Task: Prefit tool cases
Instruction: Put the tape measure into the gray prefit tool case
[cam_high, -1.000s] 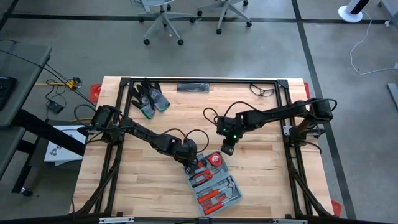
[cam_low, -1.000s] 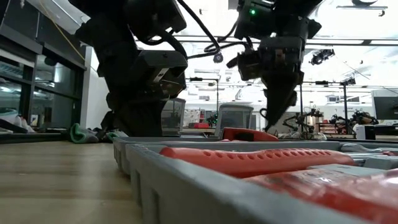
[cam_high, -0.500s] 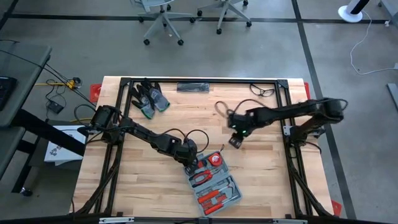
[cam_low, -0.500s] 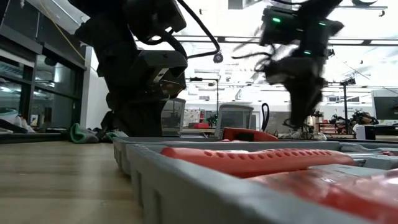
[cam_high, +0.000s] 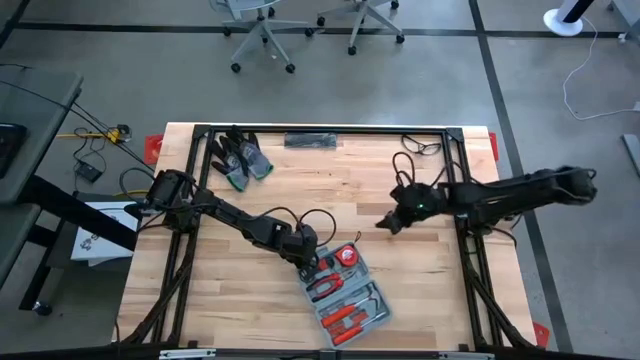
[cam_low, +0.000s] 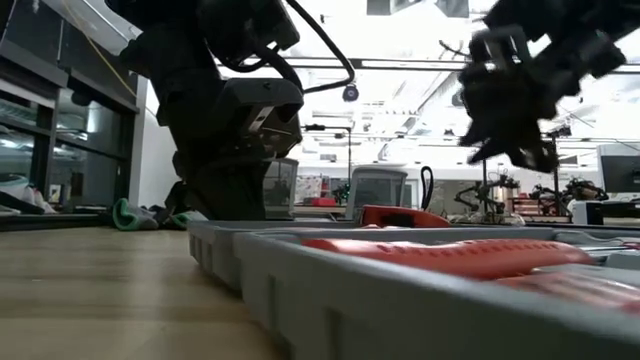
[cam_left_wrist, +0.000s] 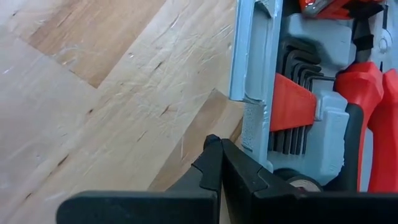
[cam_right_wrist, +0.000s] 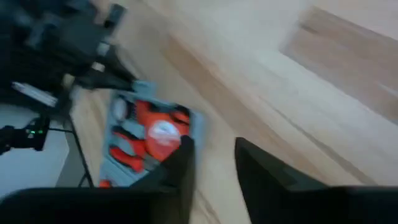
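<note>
The tool case (cam_high: 345, 292) lay open on the surface with tools seated; the left gripper (cam_high: 309, 262), fingers pressed together, touched its edge, the right gripper (cam_high: 384, 222) hung spread apart, closing seemingly remained.

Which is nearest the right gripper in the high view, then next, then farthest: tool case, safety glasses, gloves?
From the right gripper, over the table's right half:
1. Safety glasses, at the far edge on the right side, and the tool case, open, near the front middle: too close to call.
2. Gloves, far left corner, clearly farthest.
</note>
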